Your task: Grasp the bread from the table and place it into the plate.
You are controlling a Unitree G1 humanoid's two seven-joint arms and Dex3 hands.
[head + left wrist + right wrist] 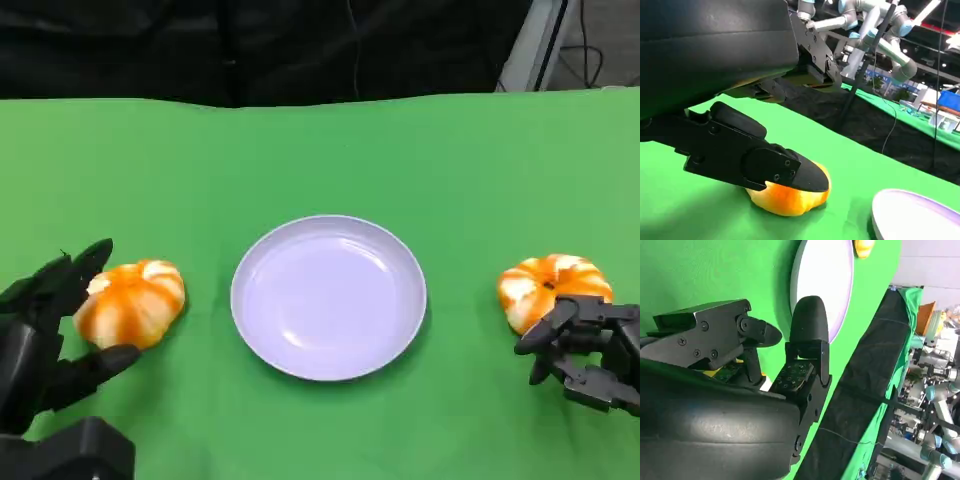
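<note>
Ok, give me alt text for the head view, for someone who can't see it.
An empty white plate sits mid-table on green cloth, with an orange-and-white bread on each side. The left hand brackets the left bread; the right hand sits at the near edge of the right bread.

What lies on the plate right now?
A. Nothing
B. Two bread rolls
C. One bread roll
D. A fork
A: the plate is bare; one bread roll sits on the cloth to its left by the left hand, the other bread roll to its right.
</note>
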